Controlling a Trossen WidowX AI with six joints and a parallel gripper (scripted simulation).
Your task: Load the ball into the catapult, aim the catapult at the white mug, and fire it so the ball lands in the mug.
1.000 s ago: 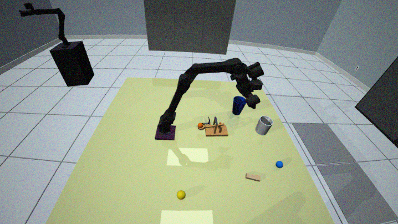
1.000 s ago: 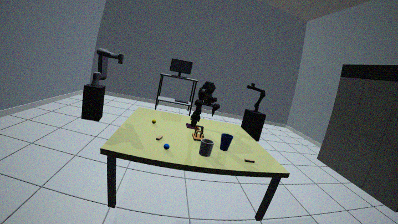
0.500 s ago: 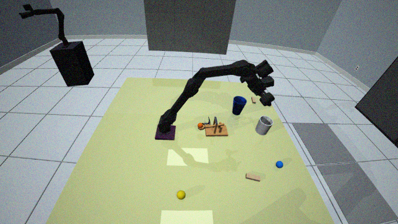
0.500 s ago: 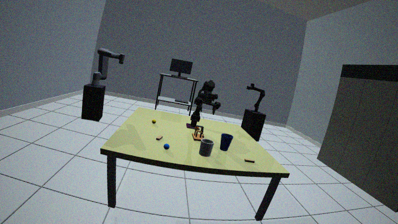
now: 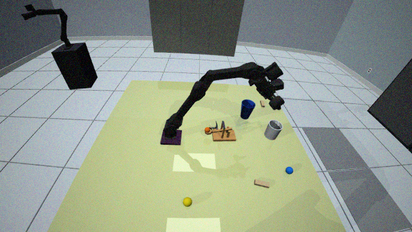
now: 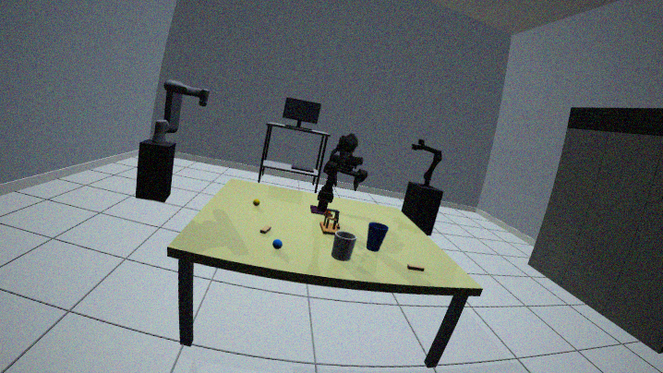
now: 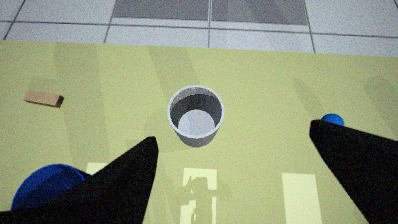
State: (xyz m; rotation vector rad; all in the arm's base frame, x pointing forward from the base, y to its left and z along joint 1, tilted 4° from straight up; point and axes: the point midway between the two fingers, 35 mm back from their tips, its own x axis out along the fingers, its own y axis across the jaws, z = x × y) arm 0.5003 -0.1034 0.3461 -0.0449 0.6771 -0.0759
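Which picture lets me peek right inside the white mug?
The wrist view: it looks down into the white mug, showing its bare bottom. The top view shows its side and rim; the exterior view only its dark side.

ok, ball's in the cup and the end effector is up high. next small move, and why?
Probably come back down beside the catapult to aim it. The orange ball is loaded, and the end effector hangs open and empty above the table, beyond the white mug.

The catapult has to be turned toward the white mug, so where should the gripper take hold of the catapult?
Probably the flat wooden base, pinched across its straight side edges from above, at the end away from the orange ball, leaving cup and arm undisturbed. The gripper is open and raised beyond the blue cup.
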